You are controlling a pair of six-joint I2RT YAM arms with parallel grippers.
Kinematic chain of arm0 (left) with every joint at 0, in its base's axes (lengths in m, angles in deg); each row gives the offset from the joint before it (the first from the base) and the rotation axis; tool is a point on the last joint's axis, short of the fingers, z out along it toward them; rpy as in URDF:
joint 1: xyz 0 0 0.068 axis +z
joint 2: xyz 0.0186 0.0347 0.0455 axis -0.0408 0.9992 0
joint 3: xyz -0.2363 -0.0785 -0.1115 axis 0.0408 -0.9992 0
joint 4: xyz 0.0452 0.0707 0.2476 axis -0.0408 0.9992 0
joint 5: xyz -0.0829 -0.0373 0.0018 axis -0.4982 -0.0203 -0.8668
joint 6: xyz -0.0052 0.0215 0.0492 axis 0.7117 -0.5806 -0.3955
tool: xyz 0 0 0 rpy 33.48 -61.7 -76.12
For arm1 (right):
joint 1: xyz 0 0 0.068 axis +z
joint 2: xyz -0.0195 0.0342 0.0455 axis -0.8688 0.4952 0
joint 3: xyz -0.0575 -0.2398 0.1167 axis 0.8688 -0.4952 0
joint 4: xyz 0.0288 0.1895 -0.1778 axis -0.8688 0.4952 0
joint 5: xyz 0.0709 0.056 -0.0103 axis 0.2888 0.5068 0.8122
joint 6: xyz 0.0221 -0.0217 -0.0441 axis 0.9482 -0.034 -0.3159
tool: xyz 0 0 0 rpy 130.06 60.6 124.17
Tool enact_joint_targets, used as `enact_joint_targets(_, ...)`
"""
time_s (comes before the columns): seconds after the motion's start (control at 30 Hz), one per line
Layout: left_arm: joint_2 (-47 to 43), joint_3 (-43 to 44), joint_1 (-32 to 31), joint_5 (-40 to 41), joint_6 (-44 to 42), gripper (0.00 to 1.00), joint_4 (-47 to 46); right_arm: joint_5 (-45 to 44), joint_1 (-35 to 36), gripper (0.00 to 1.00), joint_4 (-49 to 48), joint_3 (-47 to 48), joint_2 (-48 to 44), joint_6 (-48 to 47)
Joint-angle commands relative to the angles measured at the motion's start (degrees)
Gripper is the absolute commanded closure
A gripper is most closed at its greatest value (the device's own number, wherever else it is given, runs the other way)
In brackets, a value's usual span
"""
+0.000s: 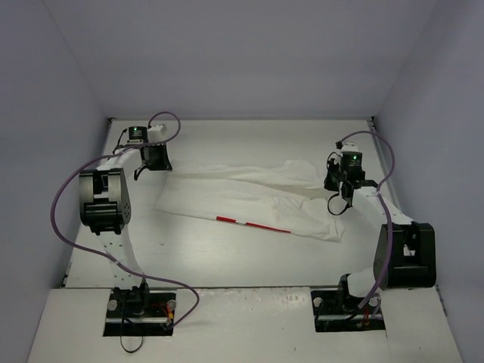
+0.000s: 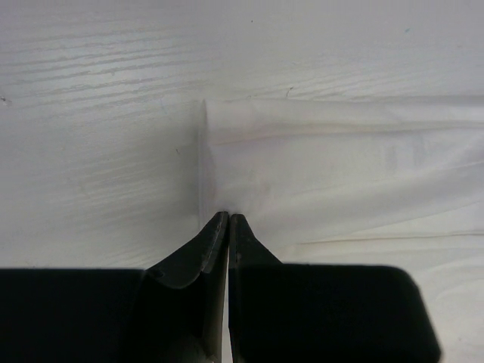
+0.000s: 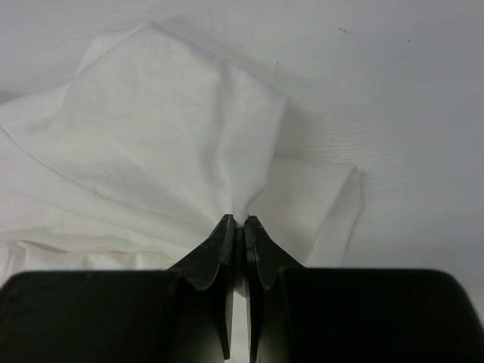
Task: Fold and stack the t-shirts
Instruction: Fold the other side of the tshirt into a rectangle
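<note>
The white t-shirt (image 1: 249, 195) lies stretched across the middle of the table, folded lengthwise, with a thin strip of its red print (image 1: 253, 224) showing along the near edge. My left gripper (image 1: 155, 168) is shut on the shirt's far left corner (image 2: 227, 162). In the left wrist view its jaws (image 2: 228, 215) pinch the cloth edge. My right gripper (image 1: 338, 189) is shut on the shirt's right end. In the right wrist view the cloth (image 3: 166, 128) bunches into the closed jaws (image 3: 237, 219).
The white table (image 1: 227, 257) is walled by grey panels at the back and both sides. Purple cables loop over each arm. The arm bases stand at the near edge (image 1: 140, 302) (image 1: 352, 302).
</note>
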Motion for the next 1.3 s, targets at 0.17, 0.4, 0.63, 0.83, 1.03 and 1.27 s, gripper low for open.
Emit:
enact_joint_targets(0.17, -4.1, 4.3, 1.3, -0.3, 1.9, 1.00, 0.0, -1.3, -2.4, 1.00, -5.9, -2.3, -5.5, -0.3)
enact_joint_targets(0.4, -4.2, 3.3, 1.9, -0.3, 2.5, 1.00, 0.1, -2.1, -3.0, 1.00, -7.1, -5.7, -8.1, 0.1)
enact_joint_targets(0.63, -3.6, 2.1, 2.0, 1.1, 1.7, 1.00, 2.0, -2.0, -3.1, 1.00, -7.2, -8.1, -7.5, 1.4)
enact_joint_targets(0.83, -5.1, 1.0, 1.9, 1.1, 2.3, 1.00, 2.2, -1.3, -3.4, 1.00, -4.8, -6.4, -7.1, 5.5)
enact_joint_targets(1.03, -5.9, -0.3, 1.9, 1.6, 2.5, 1.00, 2.6, -5.2, -3.4, 0.98, -2.4, -8.1, -9.8, 9.2)
enact_joint_targets(1.27, -7.0, -2.1, 0.9, 1.0, 2.6, 1.00, 2.6, -4.0, -3.5, 0.95, -1.3, -8.4, -8.5, 12.9)
